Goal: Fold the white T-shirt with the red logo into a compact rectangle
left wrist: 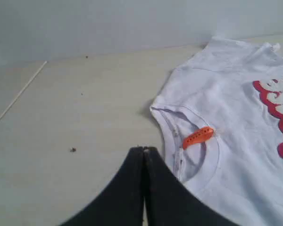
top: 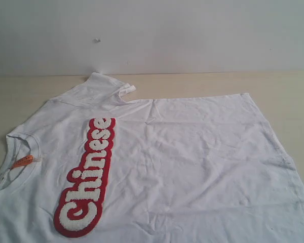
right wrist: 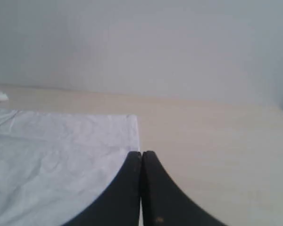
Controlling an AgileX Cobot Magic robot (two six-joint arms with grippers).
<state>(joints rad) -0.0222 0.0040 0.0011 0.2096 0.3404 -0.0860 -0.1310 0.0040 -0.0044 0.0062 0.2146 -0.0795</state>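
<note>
The white T-shirt point(top: 182, 162) lies spread flat on the table, neck to the left, hem to the right. Its red logo point(top: 87, 177) runs as a long strip across the chest. An orange tag point(top: 22, 161) sits inside the ribbed collar. One sleeve point(top: 104, 86) is bunched at the far edge. Neither gripper shows in the exterior view. In the left wrist view my left gripper point(left wrist: 145, 149) is shut and empty, beside the collar point(left wrist: 198, 155) and its orange tag point(left wrist: 198, 137). My right gripper point(right wrist: 142, 153) is shut and empty well above the table.
The light wooden table point(top: 283, 91) reaches back to a pale wall point(top: 192, 30). Small dark specks point(left wrist: 73, 149) lie on the table left of the collar. Bare tabletop point(right wrist: 217, 150) shows beyond the hem.
</note>
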